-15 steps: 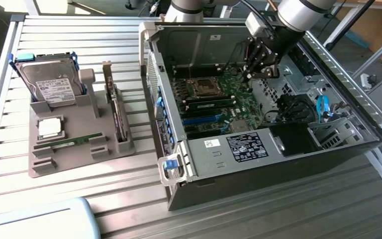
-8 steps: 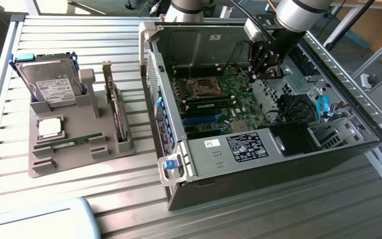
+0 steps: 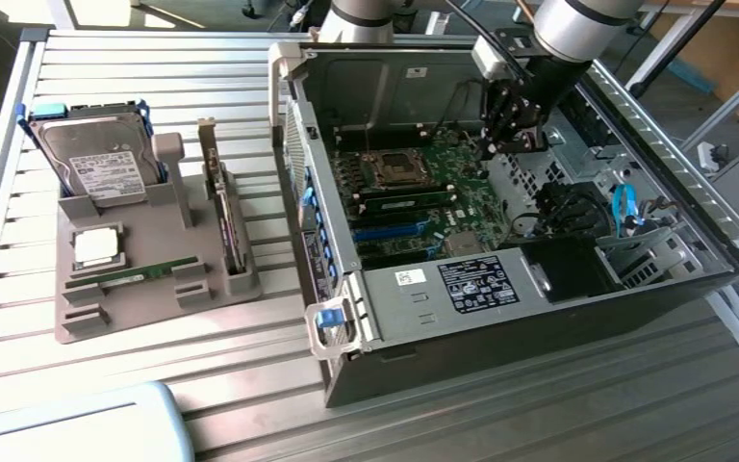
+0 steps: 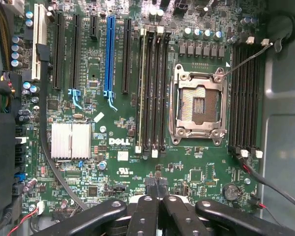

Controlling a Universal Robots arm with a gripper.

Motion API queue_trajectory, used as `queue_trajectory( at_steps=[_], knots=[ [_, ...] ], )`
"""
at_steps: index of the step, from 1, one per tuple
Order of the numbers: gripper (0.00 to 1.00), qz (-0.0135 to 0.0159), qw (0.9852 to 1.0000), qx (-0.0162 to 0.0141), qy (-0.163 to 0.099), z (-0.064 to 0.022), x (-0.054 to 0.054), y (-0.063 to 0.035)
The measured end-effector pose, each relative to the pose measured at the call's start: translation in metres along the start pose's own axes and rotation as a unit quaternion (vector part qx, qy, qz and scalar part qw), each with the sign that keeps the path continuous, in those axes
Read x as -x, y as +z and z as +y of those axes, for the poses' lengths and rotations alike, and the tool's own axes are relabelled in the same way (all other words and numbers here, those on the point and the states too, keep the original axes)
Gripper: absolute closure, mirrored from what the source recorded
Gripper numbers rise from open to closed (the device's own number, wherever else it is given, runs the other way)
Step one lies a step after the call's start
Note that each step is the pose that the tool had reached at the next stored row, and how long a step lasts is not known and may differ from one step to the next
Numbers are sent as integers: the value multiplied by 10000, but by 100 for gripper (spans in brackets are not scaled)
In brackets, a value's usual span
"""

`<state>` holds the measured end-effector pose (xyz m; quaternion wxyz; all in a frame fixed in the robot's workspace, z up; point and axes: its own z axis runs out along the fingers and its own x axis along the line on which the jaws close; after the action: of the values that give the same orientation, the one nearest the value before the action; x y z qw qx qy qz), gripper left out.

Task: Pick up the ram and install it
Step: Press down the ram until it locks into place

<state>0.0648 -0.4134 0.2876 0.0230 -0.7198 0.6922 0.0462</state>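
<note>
Ram [image 3: 149, 272] lies flat in a slot of the grey holder tray [image 3: 151, 313] on the slatted worktop [image 3: 113, 375], beside the open computer case [image 3: 677, 289], well apart from the end effector [image 4: 157, 189], which hangs inside over the motherboard [image 4: 113, 162], fingers closed together, gripping nothing.

Gripper over the motherboard

The gripper [image 4: 156, 187], fingers pressed together and empty, hangs above the green motherboard [image 4: 137, 147]; the open processor socket [image 4: 197, 105] sits between two banks of memory slots [image 4: 152, 88], with a silver heatsink [image 4: 71, 141] well apart from the socket.
</note>
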Motion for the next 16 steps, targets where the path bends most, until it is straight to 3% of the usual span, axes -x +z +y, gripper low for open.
queue_trajectory(
  at_steps=[5, 9, 14, 16],
  knots=[
    [89, -10, 9988, -53, 495, 0, 0, 5],
    [89, -21, 9958, -98, 914, 0, -1, 10],
    [89, -36, 9904, -145, 1377, -1, -2, 17],
    [89, -42, 9870, -167, 1599, -1, -2, 19]
  ],
)
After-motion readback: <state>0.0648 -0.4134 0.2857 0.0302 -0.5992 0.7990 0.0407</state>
